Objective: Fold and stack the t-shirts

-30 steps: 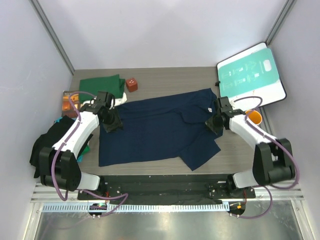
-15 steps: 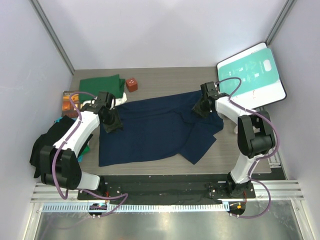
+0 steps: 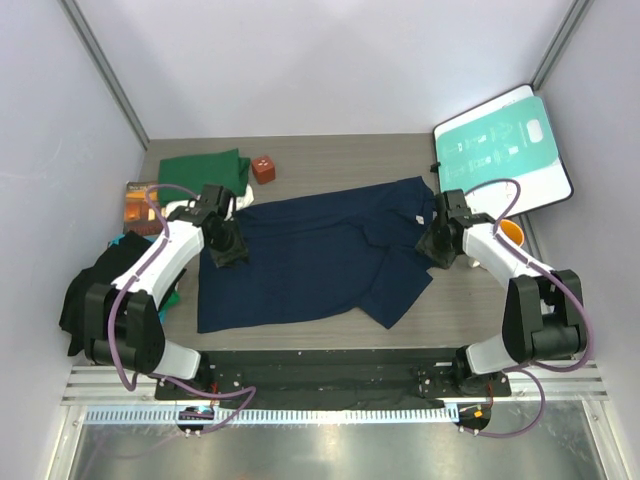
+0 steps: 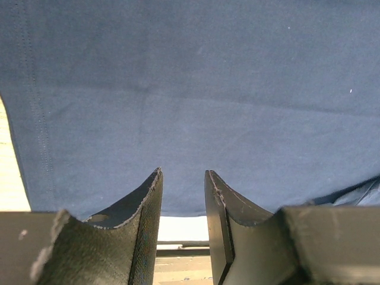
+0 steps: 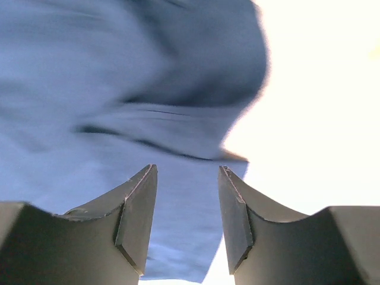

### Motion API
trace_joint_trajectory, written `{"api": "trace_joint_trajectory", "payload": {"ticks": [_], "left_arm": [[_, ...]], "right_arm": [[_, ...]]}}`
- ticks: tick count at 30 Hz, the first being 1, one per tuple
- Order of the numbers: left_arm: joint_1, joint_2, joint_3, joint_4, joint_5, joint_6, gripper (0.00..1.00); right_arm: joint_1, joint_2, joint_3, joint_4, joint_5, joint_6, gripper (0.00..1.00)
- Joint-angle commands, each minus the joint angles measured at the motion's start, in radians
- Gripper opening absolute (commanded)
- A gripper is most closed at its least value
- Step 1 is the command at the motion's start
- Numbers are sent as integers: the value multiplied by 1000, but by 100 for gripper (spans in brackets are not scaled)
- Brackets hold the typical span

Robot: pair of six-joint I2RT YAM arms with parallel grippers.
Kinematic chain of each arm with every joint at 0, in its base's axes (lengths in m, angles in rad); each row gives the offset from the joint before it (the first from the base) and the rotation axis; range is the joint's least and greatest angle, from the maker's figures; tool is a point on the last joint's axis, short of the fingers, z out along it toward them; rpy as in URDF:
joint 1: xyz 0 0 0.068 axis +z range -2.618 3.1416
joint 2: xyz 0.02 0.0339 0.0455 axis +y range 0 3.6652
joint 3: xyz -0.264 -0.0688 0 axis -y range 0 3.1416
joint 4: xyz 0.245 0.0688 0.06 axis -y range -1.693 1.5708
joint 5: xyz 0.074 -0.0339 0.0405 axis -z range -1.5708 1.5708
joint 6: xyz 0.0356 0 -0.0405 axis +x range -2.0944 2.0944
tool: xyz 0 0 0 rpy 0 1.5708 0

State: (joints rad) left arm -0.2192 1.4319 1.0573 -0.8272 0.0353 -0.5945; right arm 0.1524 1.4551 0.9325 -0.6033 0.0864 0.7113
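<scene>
While the grey-brown table (image 3: pixel 330 150) fills the middle of the top view, the navy t-shirt (image 3: pixel 300 265) lies spread flat across its centre, collar end to the right, with one sleeve folded out toward the near edge. Leaning at the far right corner is a teal-and-white board (image 3: pixel 503 148). A folded dark green t-shirt (image 3: pixel 205 170) sits at the far left of the table, apart from the navy one.

The left gripper (image 3: pixel 228 250) rests low over the navy shirt's left edge; in its wrist view the fingers (image 4: pixel 145 202) stand a narrow gap apart with nothing between them. The right gripper (image 3: pixel 437 245) hovers at the shirt's collar end, jaws parted wider and empty, though its wrist view is blurred.

A brown-orange book (image 3: pixel 140 203) lies at the left edge, an orange cup (image 3: pixel 510 233) beside the right arm, and a small red-brown cube (image 3: pixel 263 168) just right of the green shirt.
</scene>
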Motion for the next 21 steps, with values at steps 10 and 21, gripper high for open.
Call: {"api": "trace_joint_trajectory", "payload": {"ticks": [10,21], "left_arm": [[-17,-8,21,11,-9,-2,35],[-31,10,21,22,-9,-13,35]], "right_arm": [[-34,63,-53,-19,18,10,52],[-91,93,-112,-18,49,-4,52]]}}
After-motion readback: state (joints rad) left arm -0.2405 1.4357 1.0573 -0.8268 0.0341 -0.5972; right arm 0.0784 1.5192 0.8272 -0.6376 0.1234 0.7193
